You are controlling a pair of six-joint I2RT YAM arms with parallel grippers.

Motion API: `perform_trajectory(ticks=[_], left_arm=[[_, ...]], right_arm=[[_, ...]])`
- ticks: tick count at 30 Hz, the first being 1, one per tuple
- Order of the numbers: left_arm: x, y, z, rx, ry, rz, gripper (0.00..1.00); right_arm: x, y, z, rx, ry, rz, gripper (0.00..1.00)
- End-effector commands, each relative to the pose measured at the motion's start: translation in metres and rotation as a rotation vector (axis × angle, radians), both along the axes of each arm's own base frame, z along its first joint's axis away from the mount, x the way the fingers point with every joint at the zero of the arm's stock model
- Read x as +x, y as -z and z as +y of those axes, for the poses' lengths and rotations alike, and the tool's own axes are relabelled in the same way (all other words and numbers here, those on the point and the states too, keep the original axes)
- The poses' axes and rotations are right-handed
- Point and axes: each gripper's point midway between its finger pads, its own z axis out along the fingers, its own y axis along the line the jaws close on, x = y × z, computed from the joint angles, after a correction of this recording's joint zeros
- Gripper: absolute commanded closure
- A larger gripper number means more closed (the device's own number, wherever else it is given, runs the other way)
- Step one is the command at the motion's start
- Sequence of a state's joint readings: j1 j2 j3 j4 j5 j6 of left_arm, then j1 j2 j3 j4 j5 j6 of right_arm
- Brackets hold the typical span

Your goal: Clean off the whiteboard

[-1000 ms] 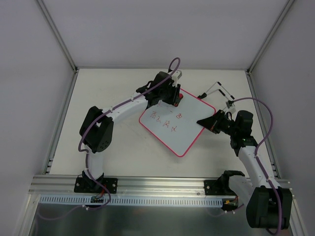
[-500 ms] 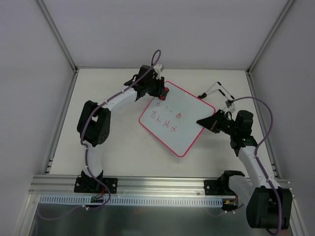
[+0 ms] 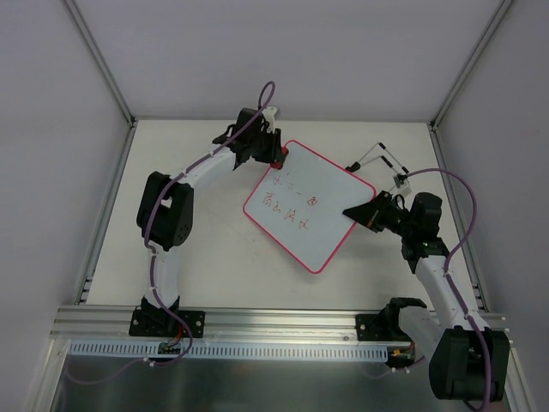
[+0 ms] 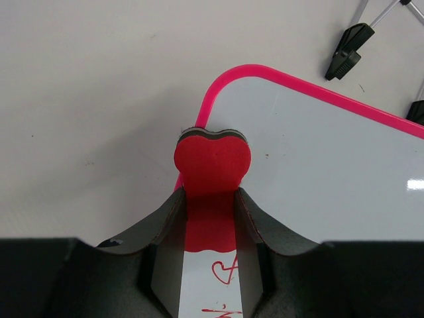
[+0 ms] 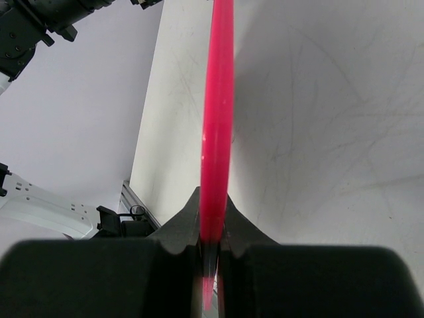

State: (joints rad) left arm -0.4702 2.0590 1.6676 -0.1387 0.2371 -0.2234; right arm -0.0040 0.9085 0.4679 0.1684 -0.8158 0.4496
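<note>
The whiteboard is held turned like a diamond above the table, white with a pink-red frame, red handwriting on its left half. My left gripper is shut on a small red eraser, which rests at the board's far-left corner, over the frame. Red writing shows between the fingers. My right gripper is shut on the board's right edge, seen edge-on as a pink strip in the right wrist view.
Two thin metal legs with black clips lie just behind the board's far-right edge; two black clips show in the left wrist view. White walls and aluminium rails bound the table.
My left gripper has slid the eraser from the board's upper middle leftward to its far-left corner, uncovering more writing. The board has shifted slightly. The right arm stays put.
</note>
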Motion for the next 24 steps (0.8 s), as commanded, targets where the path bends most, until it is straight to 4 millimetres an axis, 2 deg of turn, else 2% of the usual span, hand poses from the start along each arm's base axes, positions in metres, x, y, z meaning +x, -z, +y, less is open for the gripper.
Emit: perform_trajectory(ticks=[1, 6, 11, 16, 17, 19, 20, 23, 24], left_arm=[[0.002, 0.003, -0.01, 0.022, 0.056, -0.017, 1.0], [0.0, -0.01, -0.03, 0.037, 0.107, -0.073, 1.0], [-0.014, 0.001, -0.048, 0.048, 0.16, -0.057, 1.0], [-0.051, 0.011, -0.079, 0.05, 0.249, -0.023, 1.0], [-0.067, 0.014, -0.09, 0.05, 0.277, -0.011, 1.0], [-0.084, 0.014, -0.102, 0.042, 0.312, 0.003, 1.0], [-0.1, 0.011, -0.112, 0.036, 0.342, 0.007, 1.0], [-0.127, 0.005, -0.125, 0.031, 0.384, 0.009, 1.0], [-0.13, 0.003, -0.125, 0.027, 0.385, 0.012, 1.0]], right_arm=[[-0.017, -0.055, 0.021, -0.033, -0.229, -0.35, 1.0], [-0.017, -0.057, 0.022, -0.031, -0.238, -0.353, 1.0], [-0.016, -0.059, 0.023, -0.032, -0.243, -0.357, 1.0], [-0.014, -0.06, 0.025, -0.035, -0.246, -0.359, 1.0], [-0.013, -0.061, 0.024, -0.035, -0.244, -0.359, 1.0], [-0.013, -0.061, 0.025, -0.037, -0.246, -0.362, 1.0], [-0.013, -0.061, 0.024, -0.038, -0.245, -0.365, 1.0], [-0.012, -0.06, 0.024, -0.041, -0.243, -0.364, 1.0], [-0.012, -0.059, 0.024, -0.042, -0.244, -0.365, 1.0]])
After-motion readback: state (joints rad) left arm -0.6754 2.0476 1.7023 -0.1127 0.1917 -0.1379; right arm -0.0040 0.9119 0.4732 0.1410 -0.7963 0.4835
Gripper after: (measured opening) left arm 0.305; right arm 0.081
